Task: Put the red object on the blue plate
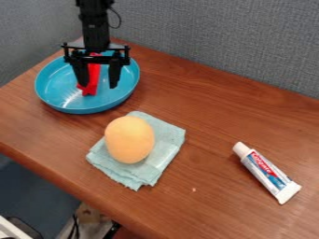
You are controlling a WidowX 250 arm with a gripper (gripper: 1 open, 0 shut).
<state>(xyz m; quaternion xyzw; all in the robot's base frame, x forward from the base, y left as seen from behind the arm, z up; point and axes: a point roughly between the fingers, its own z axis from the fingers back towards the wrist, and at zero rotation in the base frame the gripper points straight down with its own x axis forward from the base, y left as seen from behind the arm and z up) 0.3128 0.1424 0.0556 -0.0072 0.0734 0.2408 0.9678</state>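
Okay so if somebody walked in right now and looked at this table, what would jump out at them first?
Probably the black gripper pointing straight down into the blue plate at the back left, its fingers spread open around the red object inside the plate. Next, the orange egg-shaped ball sitting on a pale teal cloth in the middle of the wooden table. A white toothpaste tube lies alone at the right.
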